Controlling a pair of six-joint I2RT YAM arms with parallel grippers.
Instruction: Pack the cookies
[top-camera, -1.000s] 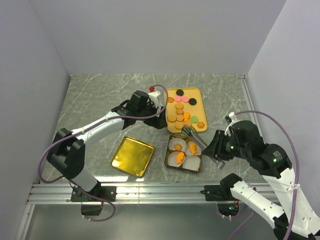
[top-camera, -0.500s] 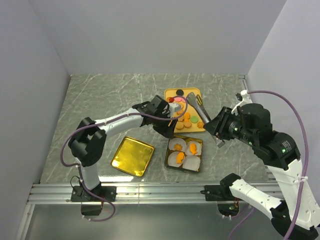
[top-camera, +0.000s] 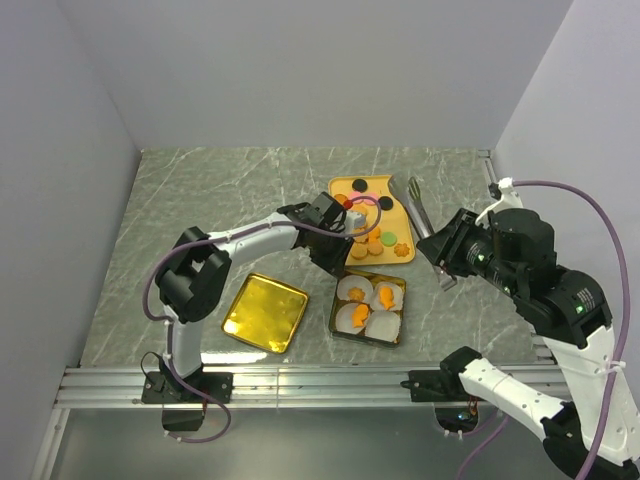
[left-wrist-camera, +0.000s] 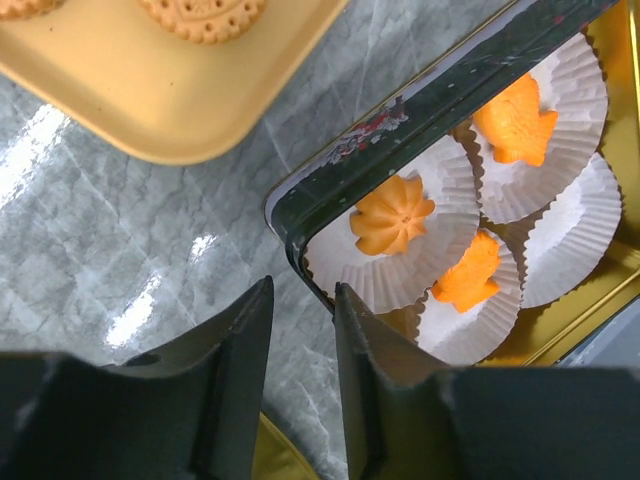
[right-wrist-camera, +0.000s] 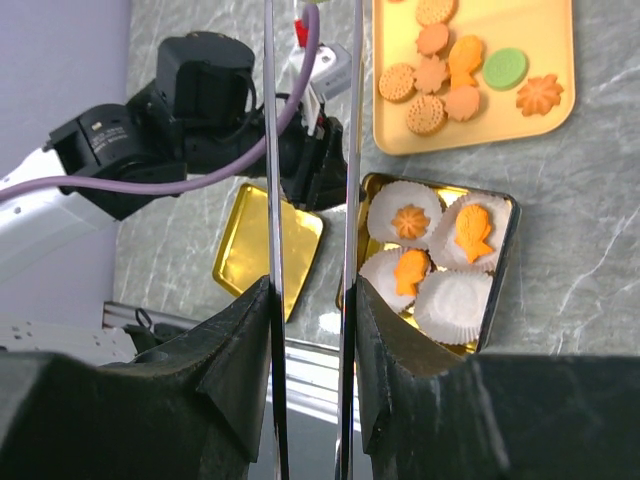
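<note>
The cookies lie on a yellow tray, mostly orange and tan, with pink, green and black ones. An open gold tin holds white paper cups, three of them with orange cookies and one empty cup. My left gripper hangs low at the tin's far-left corner. Its jaws stand narrowly apart over bare marble, the right finger at the tin's rim. My right gripper is shut on metal tongs, raised beside the tray's right edge.
The tin's gold lid lies left of the tin. Grey walls close the marble table on the left, back and right. The aluminium rail with both arm bases runs along the near edge.
My left gripper has come down from the tray to the tin's corner and its jaws have narrowed. My right arm has lifted the tongs from over the tin back to the tray's right side.
</note>
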